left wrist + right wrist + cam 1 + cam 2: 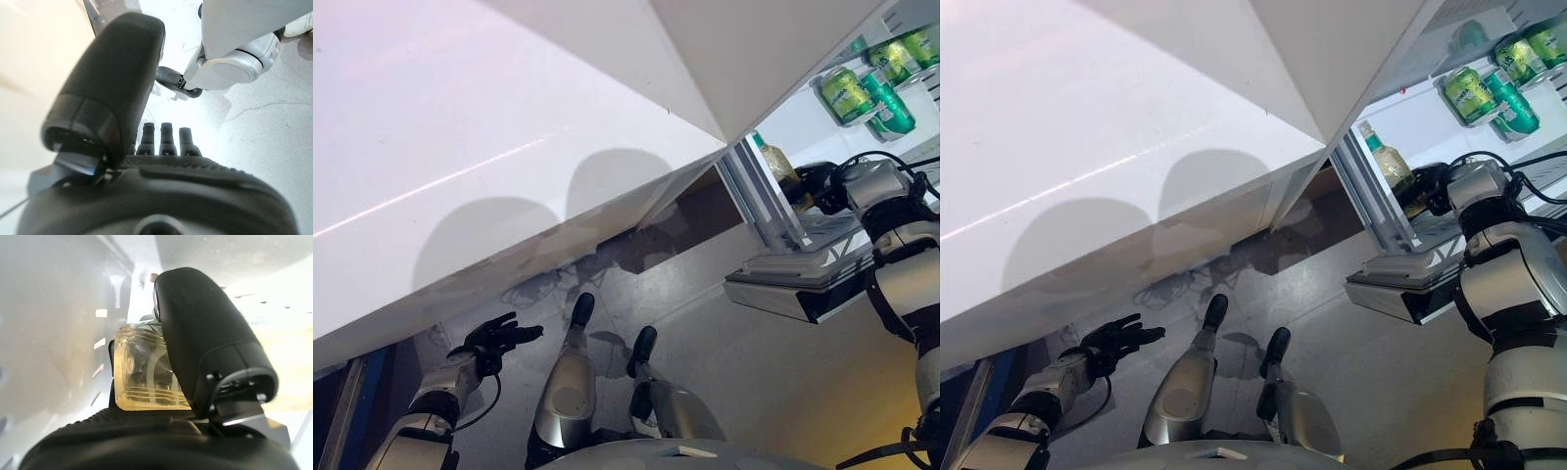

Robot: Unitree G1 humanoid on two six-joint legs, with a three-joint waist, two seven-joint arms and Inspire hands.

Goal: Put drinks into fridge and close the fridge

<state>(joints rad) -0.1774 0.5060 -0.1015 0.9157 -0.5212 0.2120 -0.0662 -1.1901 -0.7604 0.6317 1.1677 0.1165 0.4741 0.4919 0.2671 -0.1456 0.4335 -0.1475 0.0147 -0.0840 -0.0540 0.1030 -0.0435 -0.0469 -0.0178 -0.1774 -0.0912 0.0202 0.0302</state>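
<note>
Grasping a yellowish bottle (142, 377) inside the fridge (783, 127), the right robot hand (818, 186) is clenched around it; the left robot hand (494, 338) hangs released.

My right hand (1435, 186) reached past the open white fridge door (1136, 127) edge; green cans (1474, 93) crowded the far shelf. My left hand (494, 338) hung over open grey floor (754, 372).
</note>
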